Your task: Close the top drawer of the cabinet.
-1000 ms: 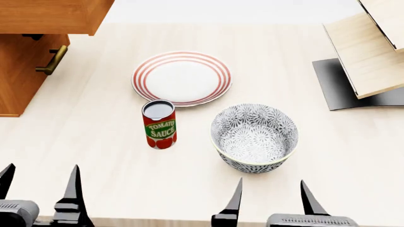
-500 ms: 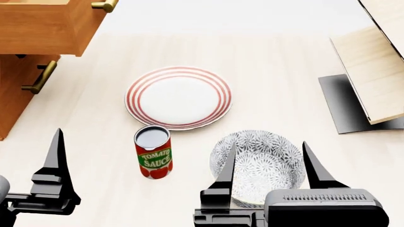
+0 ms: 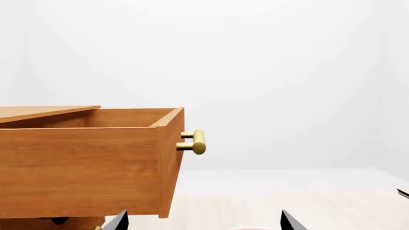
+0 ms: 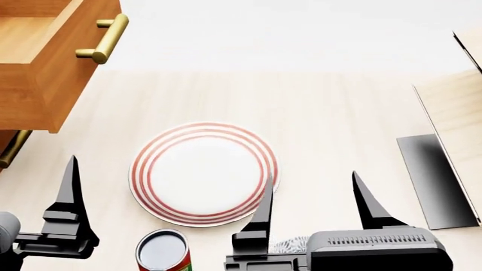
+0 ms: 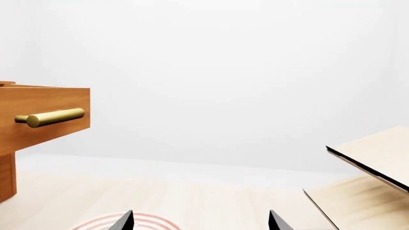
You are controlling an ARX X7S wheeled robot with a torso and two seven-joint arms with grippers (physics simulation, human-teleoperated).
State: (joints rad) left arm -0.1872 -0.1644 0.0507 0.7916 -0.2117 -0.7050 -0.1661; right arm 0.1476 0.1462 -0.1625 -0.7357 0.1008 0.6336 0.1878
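Observation:
The top drawer [image 4: 38,62] of the cabinet [image 4: 6,136] stands pulled out at the upper left, its inside showing, with its brass handle [image 4: 101,38] on the front panel. In the left wrist view the drawer [image 3: 83,167] and its handle [image 3: 195,142] lie ahead of my open, empty left gripper [image 3: 203,223], apart from it. In the head view only one of its fingers [image 4: 70,195] shows. My right gripper [image 4: 312,186] is open and empty over the plate's near right edge. In the right wrist view [image 5: 200,220] the drawer front [image 5: 45,127] is far off to one side.
A red-striped white plate [image 4: 203,172] lies between the grippers. A tomato sauce can [image 4: 162,251] and a patterned bowl's rim [image 4: 290,245] sit at the near edge. The lower drawer's handle [image 4: 11,149] shows below the open drawer. A pale slanted rack [image 4: 455,121] on a black base [image 4: 433,180] stands right.
The head view has shifted forward: the drawer looms larger, the plate, can and bowl slid toward the near edge. Both grippers stay open.

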